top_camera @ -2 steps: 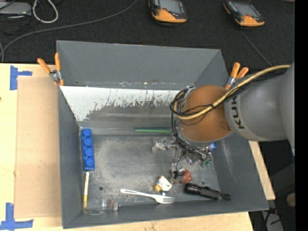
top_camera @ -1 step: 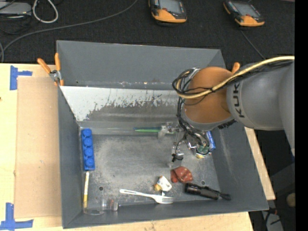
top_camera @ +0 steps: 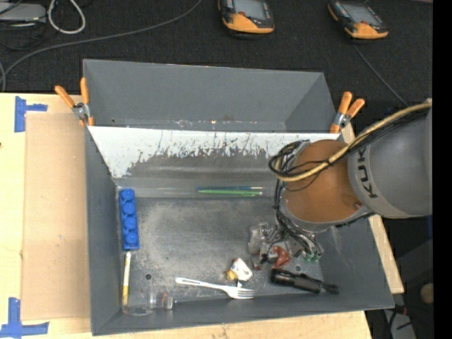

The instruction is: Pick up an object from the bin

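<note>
My gripper (top_camera: 267,244) is low over the bin floor at the front right, below the orange wrist cover. A small red and green thing (top_camera: 282,257) lies right against it, partly hidden by the gripper's metal parts. Just left of it sits a small crumpled white and yellow piece (top_camera: 240,269). A black pen-like tool (top_camera: 305,282) lies in front of the gripper along the front right wall. A white plastic fork (top_camera: 215,286) lies on the floor to the front left of the gripper, tines pointing right.
A blue strip of joined blocks (top_camera: 128,219) stands along the left wall, with a thin yellow stick (top_camera: 126,277) below it. A clear tube with a green rod (top_camera: 229,191) lies at the foot of the back wall. A clear item (top_camera: 159,302) rests in the front left corner.
</note>
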Available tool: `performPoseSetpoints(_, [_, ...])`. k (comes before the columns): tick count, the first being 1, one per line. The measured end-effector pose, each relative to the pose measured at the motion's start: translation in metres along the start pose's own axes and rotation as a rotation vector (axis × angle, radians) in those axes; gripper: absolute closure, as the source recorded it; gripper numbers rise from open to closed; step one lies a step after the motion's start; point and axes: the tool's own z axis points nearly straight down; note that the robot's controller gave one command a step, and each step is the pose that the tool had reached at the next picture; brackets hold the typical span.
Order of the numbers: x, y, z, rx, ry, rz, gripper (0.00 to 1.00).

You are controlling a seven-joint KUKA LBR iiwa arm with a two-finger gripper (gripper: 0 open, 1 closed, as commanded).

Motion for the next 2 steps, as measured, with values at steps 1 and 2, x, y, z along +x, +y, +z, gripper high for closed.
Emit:
performPoseSetpoints(1, [0.000, 0.000, 0.000, 0.000, 0.000, 0.001, 1.00])
performPoseSetpoints(2, [0.002, 0.001, -0.042, -0.001, 0.008, 0.002, 1.00])
